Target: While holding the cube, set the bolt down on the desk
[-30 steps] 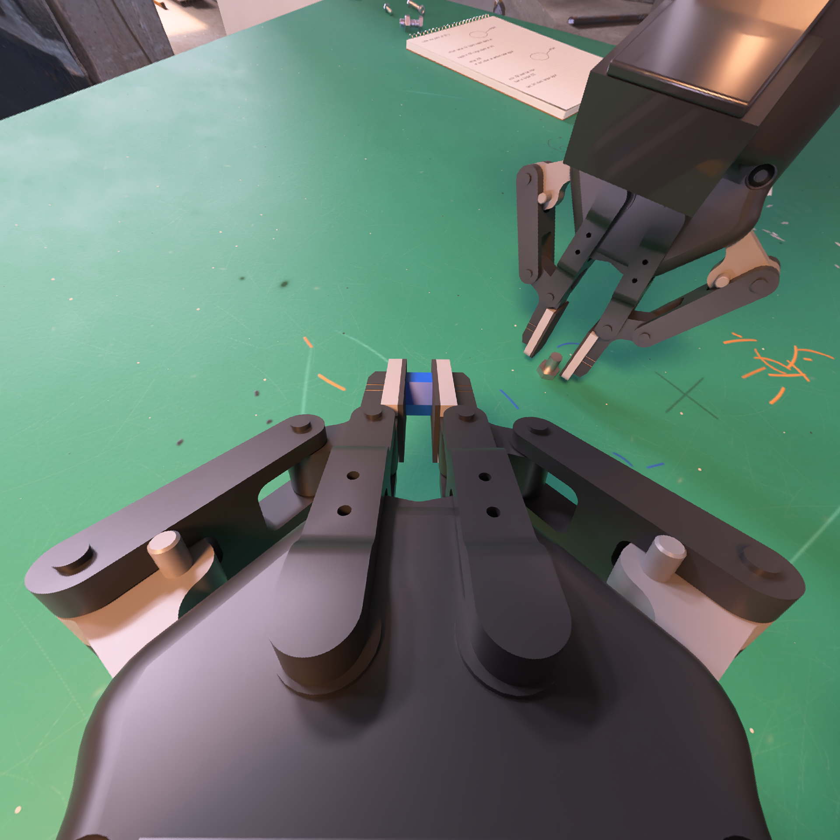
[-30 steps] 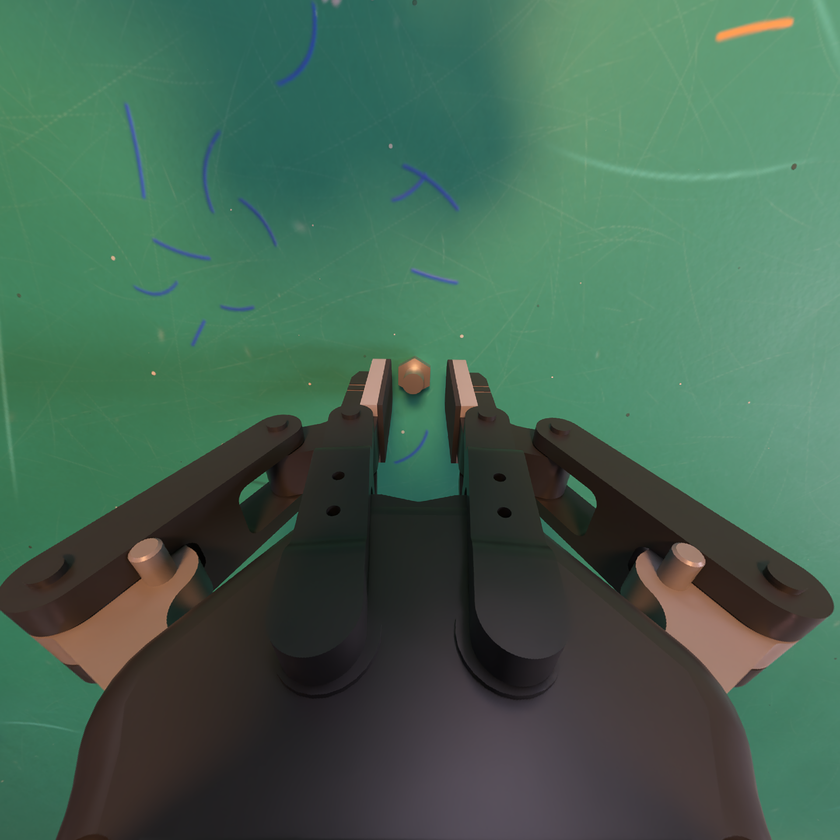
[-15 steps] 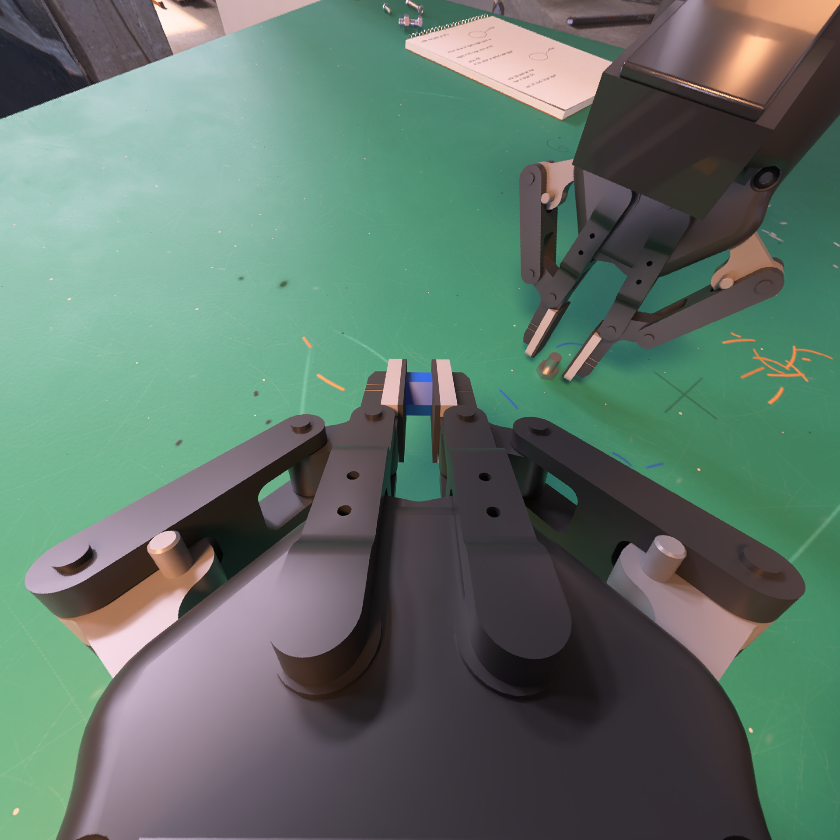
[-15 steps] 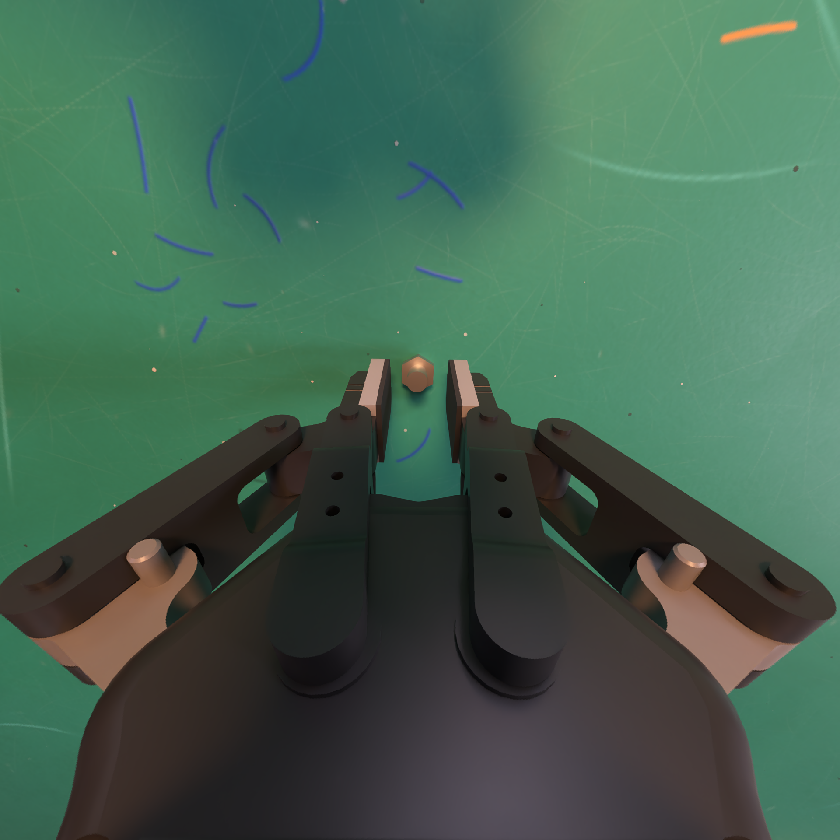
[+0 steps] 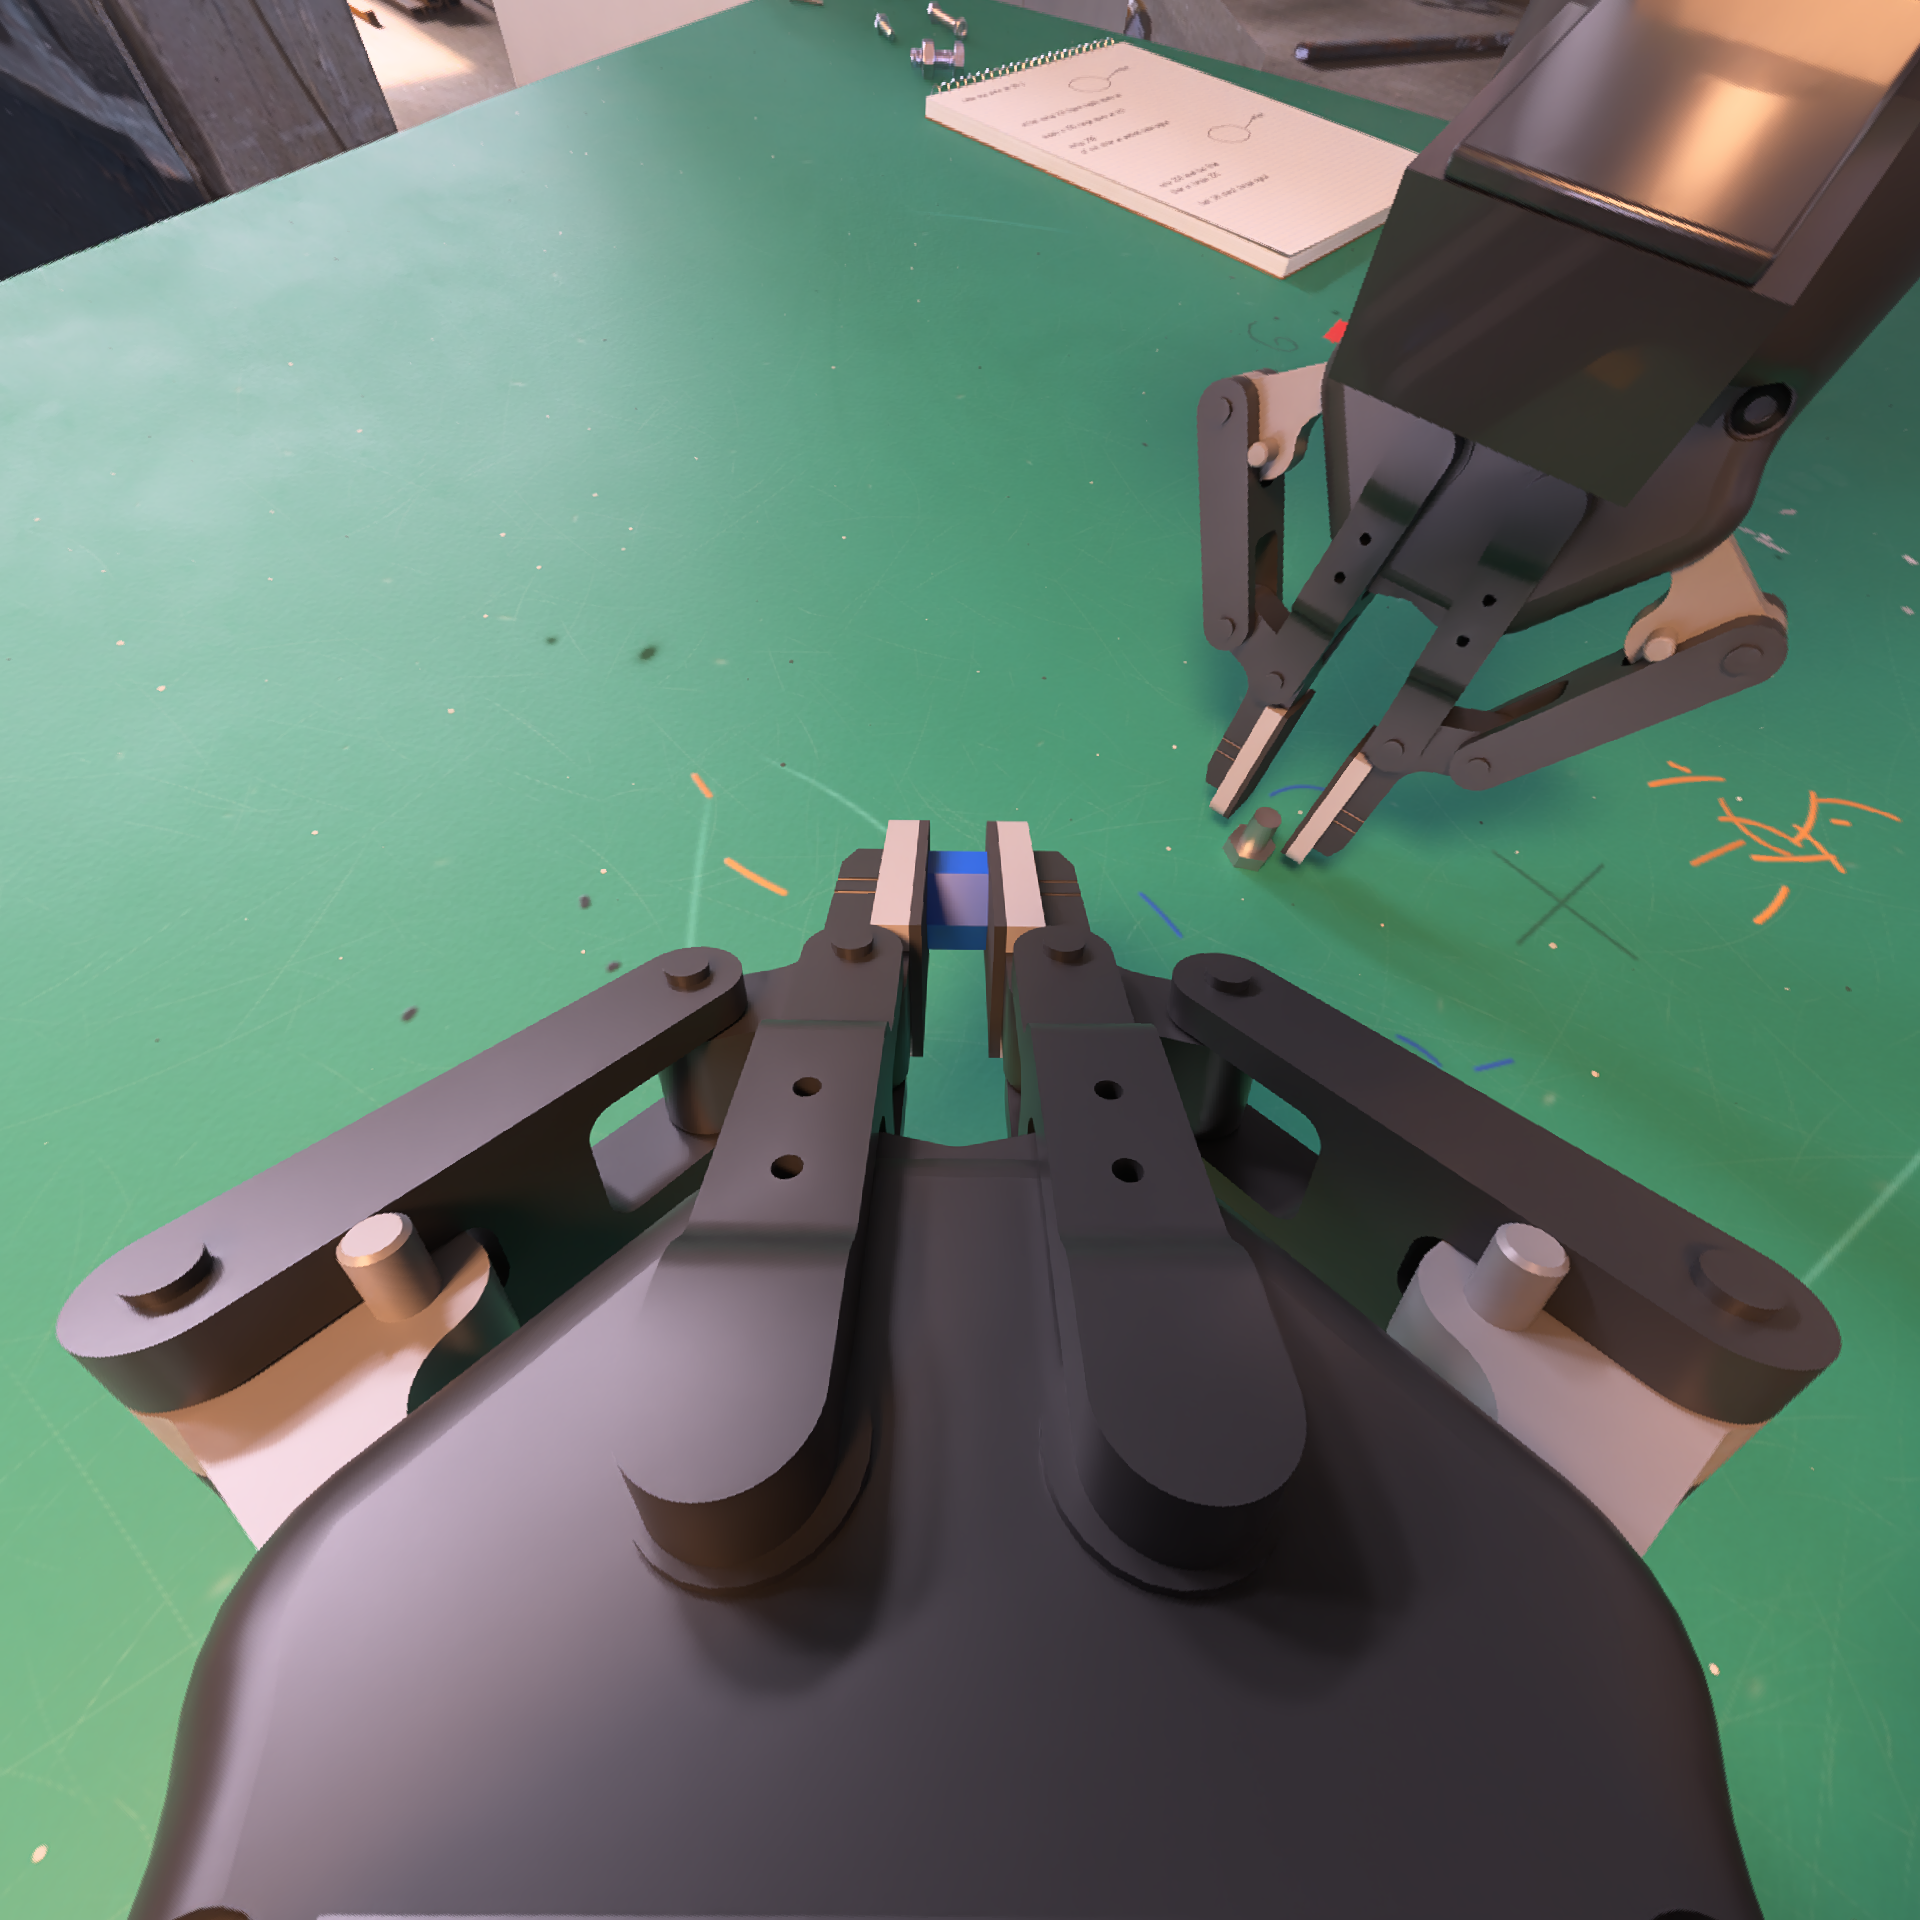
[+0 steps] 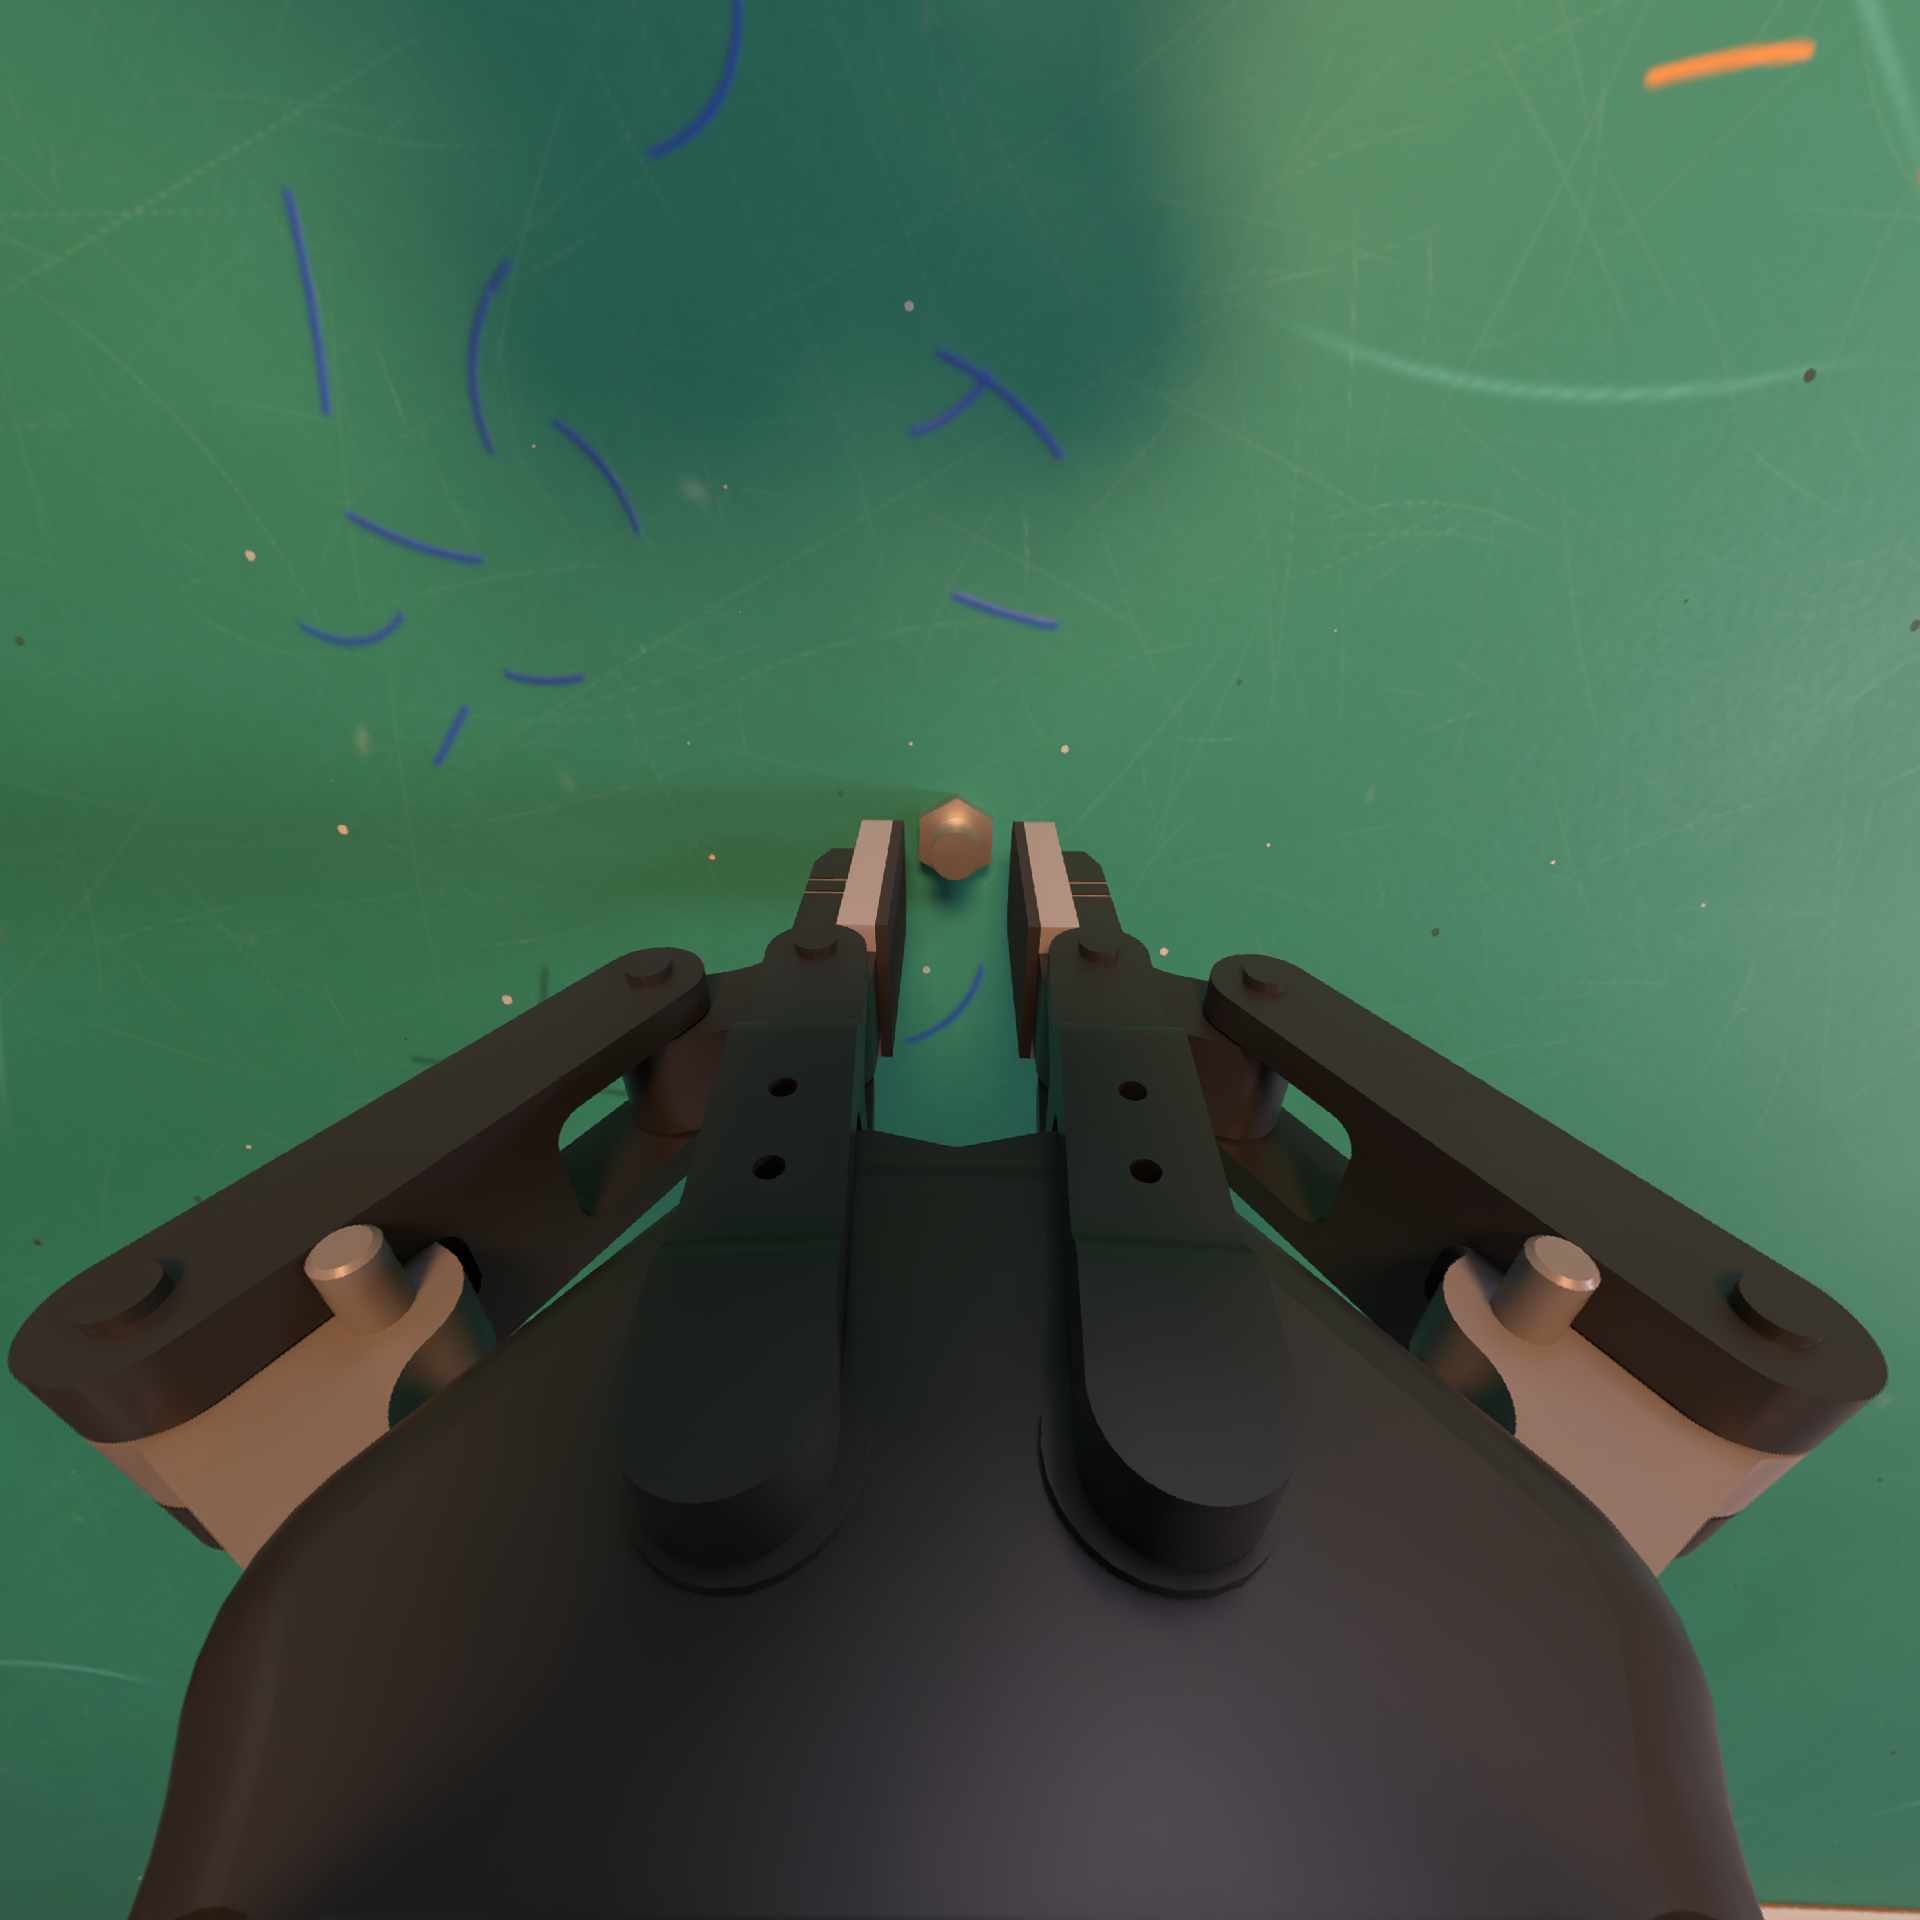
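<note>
My left gripper (image 5: 957, 883) is shut on the small blue cube (image 5: 957, 899) and holds it just above the green desk (image 5: 520, 468). My right gripper (image 5: 1273, 821) is open and points down at the desk to the right of the cube. The small metal bolt (image 5: 1252, 836) stands on its hex head on the desk, right at the right gripper's fingertips, shank up. In the right wrist view the bolt (image 6: 956, 840) sits just past the open right gripper (image 6: 956, 862), with a small gap to each pad.
A spiral notepad (image 5: 1164, 145) lies at the far side of the desk, with loose bolts and nuts (image 5: 935, 47) and a dark pen (image 5: 1392, 47) behind it. Orange scribbles (image 5: 1787, 831) and blue strokes (image 6: 416, 540) mark the desk.
The right gripper has drawn back slightly up and away from the bolt, which stays on the desk. The left gripper and the cube have not moved.
</note>
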